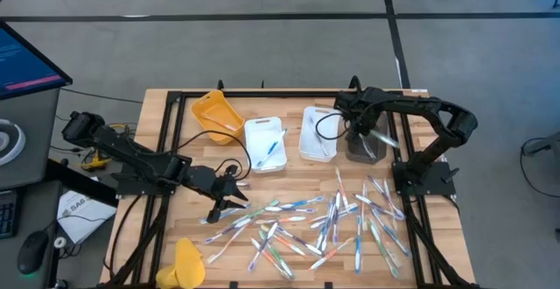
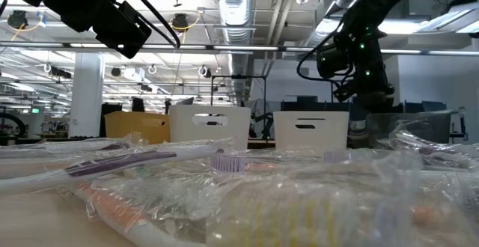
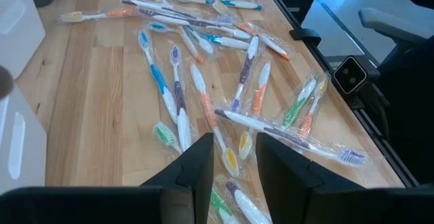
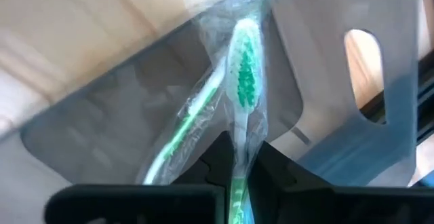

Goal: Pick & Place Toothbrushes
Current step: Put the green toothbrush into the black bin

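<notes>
Green-and-white toothbrush (image 4: 244, 81), still in clear wrap, is pinched between the right gripper's (image 4: 239, 157) fingers, w/ brush head pointing away from the wrist cam. Right gripper hangs over the grey bin (image 1: 363, 146) at the back right of the wooden table (image 1: 293, 184); a 2nd green wrapped brush (image 4: 180, 132) lies inside that bin, just under the held one. In high view the held brush shows as a pale sliver at the bin's edge.

Left gripper (image 1: 229, 194) is held raised at the table's left-centre, jaws narrowly apart, nothing between them; fingers (image 3: 200, 166) straddle a gap right above loose brushes. Pile of wrapped toothbrushes (image 1: 324, 223) is scattered across the front half of the table, blue, orange, purple, green accents, many overlapping.

Back row, left to right: yellow bin (image 1: 217, 116) tilted, white bin (image 1: 262, 142) w/ a blue brush (image 1: 272, 147) in it, 2nd white bin (image 1: 317, 133), then grey bin. Yellow item (image 1: 188, 263) at front left corner, can't tell what it is.
</notes>
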### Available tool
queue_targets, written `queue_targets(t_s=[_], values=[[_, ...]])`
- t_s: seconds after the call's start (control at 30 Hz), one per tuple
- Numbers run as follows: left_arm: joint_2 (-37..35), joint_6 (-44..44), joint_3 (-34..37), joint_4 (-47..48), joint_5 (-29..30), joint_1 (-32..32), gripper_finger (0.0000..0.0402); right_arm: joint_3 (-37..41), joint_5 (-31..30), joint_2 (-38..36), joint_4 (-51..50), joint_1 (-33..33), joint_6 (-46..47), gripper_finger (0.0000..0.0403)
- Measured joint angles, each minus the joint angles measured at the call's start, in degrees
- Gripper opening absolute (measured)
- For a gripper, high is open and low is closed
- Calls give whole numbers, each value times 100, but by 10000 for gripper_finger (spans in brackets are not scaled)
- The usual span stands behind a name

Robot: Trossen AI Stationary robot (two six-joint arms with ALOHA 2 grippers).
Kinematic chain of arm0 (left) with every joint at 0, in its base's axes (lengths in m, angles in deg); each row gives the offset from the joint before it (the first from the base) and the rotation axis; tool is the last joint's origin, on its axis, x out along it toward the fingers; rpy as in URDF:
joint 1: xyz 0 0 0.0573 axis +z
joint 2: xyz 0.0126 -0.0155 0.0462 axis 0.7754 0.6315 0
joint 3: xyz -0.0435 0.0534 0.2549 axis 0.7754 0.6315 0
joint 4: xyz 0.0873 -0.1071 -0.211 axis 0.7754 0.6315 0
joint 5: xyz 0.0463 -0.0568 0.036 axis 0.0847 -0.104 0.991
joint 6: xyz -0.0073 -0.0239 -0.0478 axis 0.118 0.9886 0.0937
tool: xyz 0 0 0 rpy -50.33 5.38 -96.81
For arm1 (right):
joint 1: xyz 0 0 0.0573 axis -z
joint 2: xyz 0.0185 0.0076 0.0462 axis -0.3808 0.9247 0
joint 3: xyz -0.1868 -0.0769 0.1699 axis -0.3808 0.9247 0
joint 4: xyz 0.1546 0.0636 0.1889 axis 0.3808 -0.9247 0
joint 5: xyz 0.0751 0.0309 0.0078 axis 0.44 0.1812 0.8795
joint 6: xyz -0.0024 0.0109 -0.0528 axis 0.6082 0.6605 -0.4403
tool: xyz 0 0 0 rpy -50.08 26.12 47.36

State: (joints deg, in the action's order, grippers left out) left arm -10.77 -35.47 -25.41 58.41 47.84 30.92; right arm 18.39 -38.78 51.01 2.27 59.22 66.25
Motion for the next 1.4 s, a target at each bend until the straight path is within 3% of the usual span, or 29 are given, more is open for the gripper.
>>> queue_targets(t_s=[0.13, 0.33, 0.57, 0.8, 1.03, 1.4], values=[[0, 0, 2, -1, 1, 0, 104, -84, -11, 0, 4, 76, 518, 10], [0, -2, 2, 0, 0, 0, 104, -256, 207, -2, 56, 127, 1013, 35], [0, -2, 2, 0, 0, 1, 104, -267, 311, -2, 159, 185, 1254, 9], [0, -2, 2, 6, 0, 2, 104, -256, 330, -2, 177, 262, 1545, 39], [0, -2, 2, 9, 0, 0, 104, 137, 336, -2, 488, 271, 1528, 9], [0, -2, 2, 9, 0, 0, 104, 402, 289, 0, 821, 274, 1456, 91]])
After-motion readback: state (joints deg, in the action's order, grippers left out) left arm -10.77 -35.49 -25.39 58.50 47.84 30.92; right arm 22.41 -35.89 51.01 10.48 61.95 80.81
